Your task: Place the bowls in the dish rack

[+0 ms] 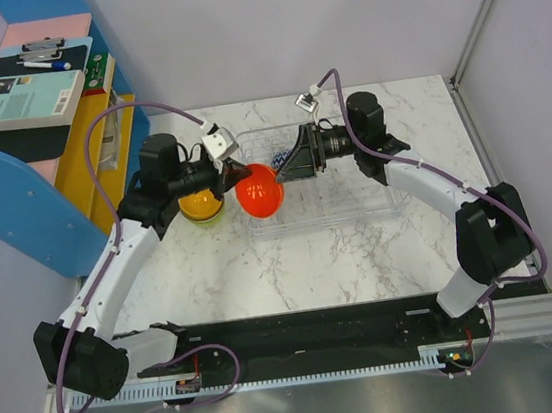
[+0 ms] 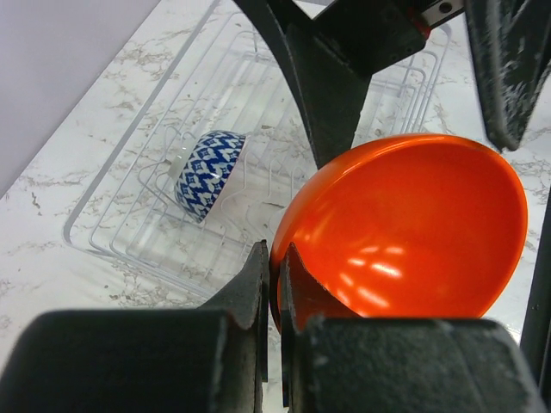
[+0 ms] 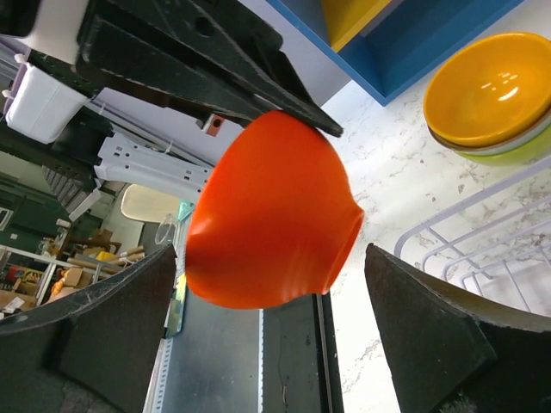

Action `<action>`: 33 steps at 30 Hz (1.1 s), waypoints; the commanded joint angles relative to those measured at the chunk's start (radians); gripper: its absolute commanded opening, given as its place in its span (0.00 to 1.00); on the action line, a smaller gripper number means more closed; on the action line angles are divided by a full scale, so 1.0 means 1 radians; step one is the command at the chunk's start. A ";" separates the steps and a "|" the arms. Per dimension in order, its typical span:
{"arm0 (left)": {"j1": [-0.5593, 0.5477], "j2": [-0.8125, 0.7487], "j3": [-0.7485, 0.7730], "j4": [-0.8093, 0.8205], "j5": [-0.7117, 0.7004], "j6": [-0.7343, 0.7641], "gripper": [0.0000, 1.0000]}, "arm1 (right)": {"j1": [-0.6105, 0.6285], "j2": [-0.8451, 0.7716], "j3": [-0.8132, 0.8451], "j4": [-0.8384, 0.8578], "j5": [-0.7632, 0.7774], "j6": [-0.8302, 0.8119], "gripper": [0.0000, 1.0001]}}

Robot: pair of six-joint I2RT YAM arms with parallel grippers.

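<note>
My left gripper [image 2: 277, 258] is shut on the rim of the red-orange bowl [image 2: 405, 232] and holds it tilted in the air over the left end of the clear dish rack [image 1: 356, 202]. My right gripper [image 3: 271, 249] is open, its fingers on either side of that bowl [image 3: 271, 219] without touching it. A blue-white zigzag bowl [image 2: 209, 172] stands on edge inside the rack [image 2: 129, 232]. A stack of bowls with the yellow-orange one [image 1: 201, 204] on top sits on the table left of the rack. In the right wrist view lime green [image 3: 521, 151] shows beneath the yellow [image 3: 486, 86].
A blue and yellow shelf unit [image 1: 99, 158] with a book [image 1: 26, 96] and a clipboard stands along the left side, close behind the left arm. Grey walls close in the back and right. The marble table [image 1: 344, 269] extends in front of the rack.
</note>
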 commanded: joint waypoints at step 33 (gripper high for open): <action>-0.068 -0.009 0.042 0.054 -0.123 0.014 0.38 | 0.035 -0.002 -0.006 -0.034 -0.011 -0.088 0.00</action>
